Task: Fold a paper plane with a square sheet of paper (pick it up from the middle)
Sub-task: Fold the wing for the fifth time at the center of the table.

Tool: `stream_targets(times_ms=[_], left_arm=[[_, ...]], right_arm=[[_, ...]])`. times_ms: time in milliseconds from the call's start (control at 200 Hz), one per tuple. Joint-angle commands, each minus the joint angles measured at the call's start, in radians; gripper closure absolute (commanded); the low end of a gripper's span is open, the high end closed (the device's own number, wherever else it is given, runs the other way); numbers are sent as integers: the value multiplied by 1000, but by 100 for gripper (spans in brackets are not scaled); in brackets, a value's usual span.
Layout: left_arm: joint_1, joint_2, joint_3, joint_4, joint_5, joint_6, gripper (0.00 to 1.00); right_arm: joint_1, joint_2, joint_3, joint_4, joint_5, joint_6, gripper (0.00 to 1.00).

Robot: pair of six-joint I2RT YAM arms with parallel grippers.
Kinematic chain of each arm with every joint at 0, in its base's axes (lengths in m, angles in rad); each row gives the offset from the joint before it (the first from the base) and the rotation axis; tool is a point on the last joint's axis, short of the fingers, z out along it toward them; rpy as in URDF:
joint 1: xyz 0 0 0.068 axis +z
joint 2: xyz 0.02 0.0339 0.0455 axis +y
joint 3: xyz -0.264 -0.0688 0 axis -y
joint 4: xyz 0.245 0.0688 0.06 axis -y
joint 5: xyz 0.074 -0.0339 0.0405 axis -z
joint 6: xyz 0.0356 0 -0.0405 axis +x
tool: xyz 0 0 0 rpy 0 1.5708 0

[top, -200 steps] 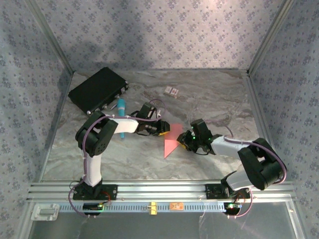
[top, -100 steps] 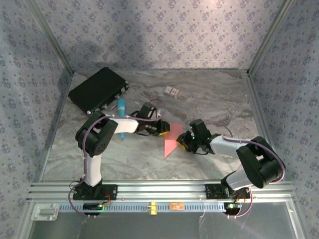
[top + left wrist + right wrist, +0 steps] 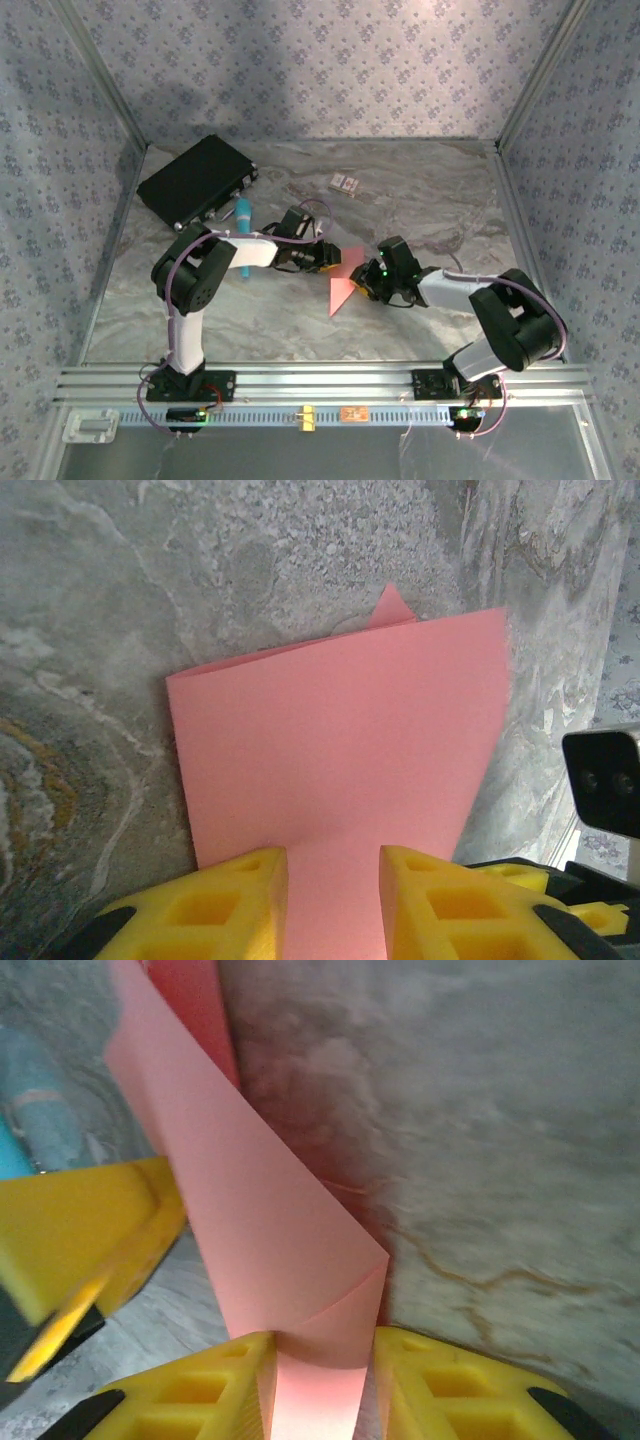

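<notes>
1. Lying on the table (image 3: 250, 320) between both arms, the sheet of paper (image 3: 345, 284) is sitting partly folded.
2. The left gripper (image 3: 333, 865) is keeping its fingers apart, straddling the flat edge.
3. The right gripper (image 3: 322, 1352) is flanking a raised fold; I cannot tell whether it is squeezing.

**Overhead view:** you have soft, even light from above. Faint shadows lie on the marble table (image 3: 420, 190), and a dim patch crosses the back wall (image 3: 300, 70).
**Left wrist view:** the pink sheet (image 3: 340, 750) is sharp and evenly lit.
**Right wrist view:** the table and the teal marker (image 3: 20, 1130) blur, and a dark shadow hugs the sheet's fold.
</notes>
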Motion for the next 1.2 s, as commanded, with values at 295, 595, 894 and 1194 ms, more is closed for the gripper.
stream_targets(times_ms=[295, 595, 894, 1194], left_arm=[[15, 3, -32, -116, -53, 0, 69], [14, -1, -35, -115, -55, -1, 69], [13, -5, -31, -117, -50, -1, 69], [12, -11, -36, -118, -52, 0, 69]], right_arm=[[-21, -19, -4, 80, -13, -104, 61], [-64, -16, 29, 76, -90, -267, 52], [-127, 39, 63, 59, -195, -381, 59], [-162, 120, 137, 4, -286, -511, 63]])
